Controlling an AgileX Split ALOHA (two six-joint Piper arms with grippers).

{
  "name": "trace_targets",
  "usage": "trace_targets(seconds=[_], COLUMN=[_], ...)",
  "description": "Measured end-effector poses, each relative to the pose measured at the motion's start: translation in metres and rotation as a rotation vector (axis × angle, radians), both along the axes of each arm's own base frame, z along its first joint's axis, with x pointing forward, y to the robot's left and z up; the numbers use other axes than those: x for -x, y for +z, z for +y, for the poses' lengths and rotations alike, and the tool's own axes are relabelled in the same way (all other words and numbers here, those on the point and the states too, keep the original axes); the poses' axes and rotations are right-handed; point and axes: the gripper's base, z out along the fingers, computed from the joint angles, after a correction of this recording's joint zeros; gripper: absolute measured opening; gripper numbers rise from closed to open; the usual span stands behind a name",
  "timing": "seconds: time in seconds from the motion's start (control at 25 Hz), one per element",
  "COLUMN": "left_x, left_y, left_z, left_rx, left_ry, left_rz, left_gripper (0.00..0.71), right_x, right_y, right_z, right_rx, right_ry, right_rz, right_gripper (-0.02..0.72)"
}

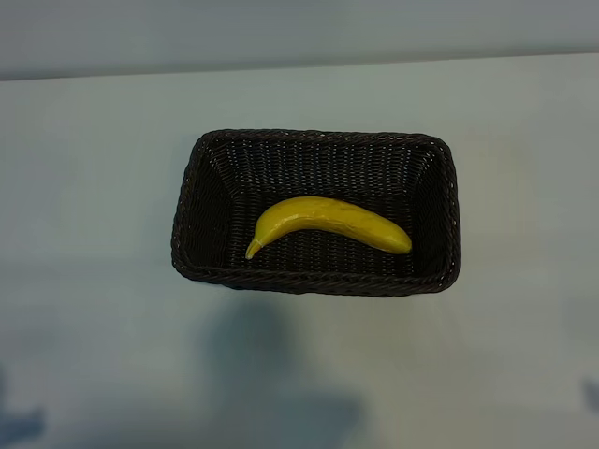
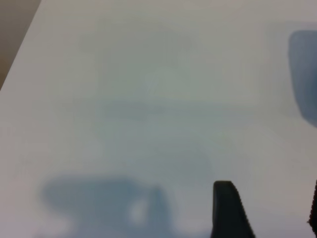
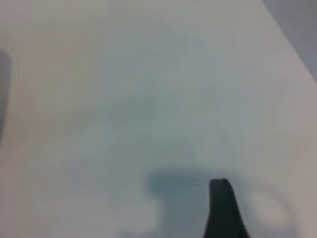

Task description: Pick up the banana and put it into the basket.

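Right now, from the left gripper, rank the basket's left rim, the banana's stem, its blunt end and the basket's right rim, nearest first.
The left gripper is outside the exterior view; this assumes it sits off that view's left edge.
1. basket's left rim, leftmost
2. banana's stem, left of centre
3. banana's blunt end, right of centre
4. basket's right rim, farthest right

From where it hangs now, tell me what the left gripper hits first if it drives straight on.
Probably just the bare white table. The left gripper points at open tabletop with only shadows ahead; no banana shows in its wrist view, just the basket's edge at the right. Depth is unclear.
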Motion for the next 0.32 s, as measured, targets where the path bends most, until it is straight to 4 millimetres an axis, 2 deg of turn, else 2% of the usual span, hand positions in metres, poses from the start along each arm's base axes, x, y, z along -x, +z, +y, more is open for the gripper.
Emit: trace_targets(seconds=[0.32], left_x=[0.0000], left_y=[0.0000], left_z=[0.0000], left_rx=[0.001], left_ry=[0.001], left_rz=[0.000], left_gripper=[0.434], right_x=[0.0007], right_y=[-0.0001], right_z=[0.0000], right_rx=[0.001], right_ry=[0.000], right_rz=[-0.005], right_gripper=[0.456])
